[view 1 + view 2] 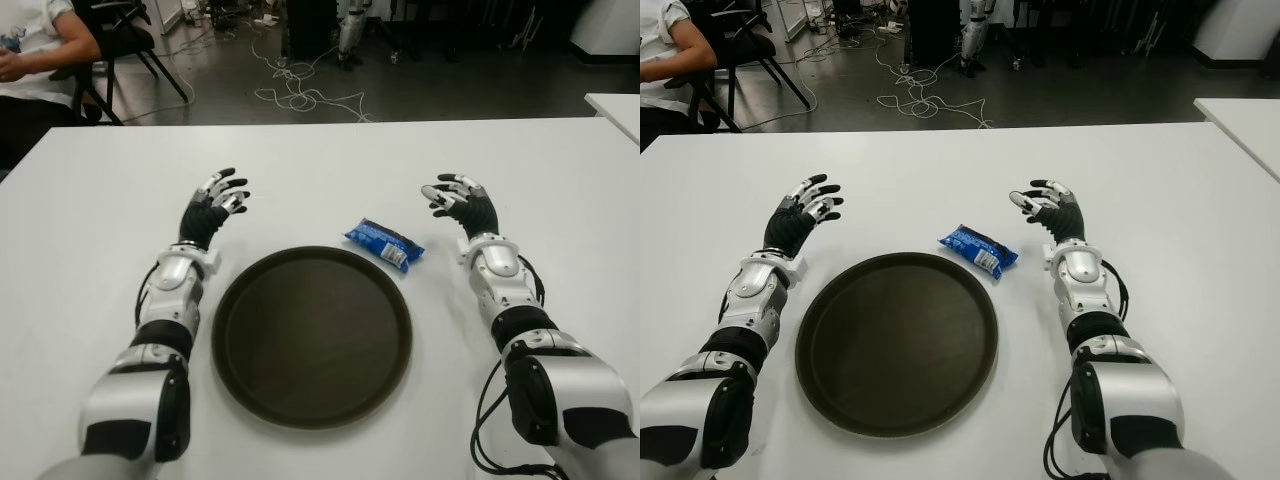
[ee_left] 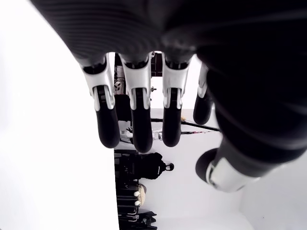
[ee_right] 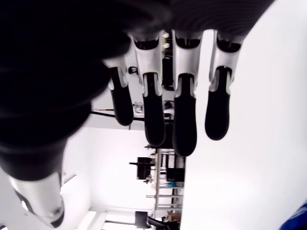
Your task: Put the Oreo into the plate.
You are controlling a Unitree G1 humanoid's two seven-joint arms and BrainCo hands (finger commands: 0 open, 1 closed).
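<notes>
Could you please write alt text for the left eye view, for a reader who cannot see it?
A blue Oreo packet lies on a white table just beyond the right rim of an empty dark round plate. The robot's open left hand and right hand flank them, holding nothing.

a white table [image 1: 330, 160] filled most of my view, its far edge running across the upper part of the frame. beyond it lay a dark grey floor [image 1: 450, 90], dimly lit, with a tangle of pale cables [image 1: 300, 95] at upper centre. in the upper left corner a person [image 1: 30, 60] in a white top sat beside a black chair [image 1: 125, 40]. a second white table [image 1: 618, 108] showed its corner at the right edge. dark furniture legs stood along the top.
</notes>
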